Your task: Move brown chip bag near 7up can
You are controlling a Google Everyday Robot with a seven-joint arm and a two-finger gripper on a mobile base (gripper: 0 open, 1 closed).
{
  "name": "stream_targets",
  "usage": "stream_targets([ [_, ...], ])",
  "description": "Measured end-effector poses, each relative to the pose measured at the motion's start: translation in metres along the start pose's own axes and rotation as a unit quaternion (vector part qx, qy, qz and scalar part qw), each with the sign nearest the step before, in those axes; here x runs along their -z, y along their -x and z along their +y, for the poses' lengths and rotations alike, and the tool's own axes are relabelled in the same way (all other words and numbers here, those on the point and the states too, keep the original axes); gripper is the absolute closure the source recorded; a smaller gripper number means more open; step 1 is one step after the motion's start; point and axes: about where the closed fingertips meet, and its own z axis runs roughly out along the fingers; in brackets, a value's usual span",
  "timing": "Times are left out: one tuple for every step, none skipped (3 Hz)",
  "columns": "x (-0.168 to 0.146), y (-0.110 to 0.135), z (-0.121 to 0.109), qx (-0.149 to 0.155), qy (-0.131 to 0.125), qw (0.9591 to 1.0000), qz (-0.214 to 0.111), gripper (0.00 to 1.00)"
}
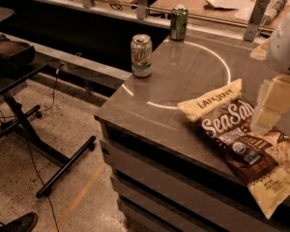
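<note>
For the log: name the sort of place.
Probably an office or lab: grey counter with 7up can and brown chip bag, black stand on speckled floor. Gripper hangs above the bag.

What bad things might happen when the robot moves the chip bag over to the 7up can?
One end of the brown chip bag pokes past the front edge of the counter, so it might slide off if the gripper, hovering just above it, grabs badly. The 7up can stands close to the left edge, so a sliding bag might knock it to the floor.
</note>
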Motion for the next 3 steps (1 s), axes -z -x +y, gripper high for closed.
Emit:
stream_targets([
  [-0.043,-0.017,-0.009,-0.038,0.038,0.9985,0.013,0.00],
  [-0.078,-0.032,-0.013,-0.075,0.063,0.9950,0.018,0.00],
  [-0.092,-0.047,-0.013,-0.112,0.077,0.9902,0.029,0.00],
])
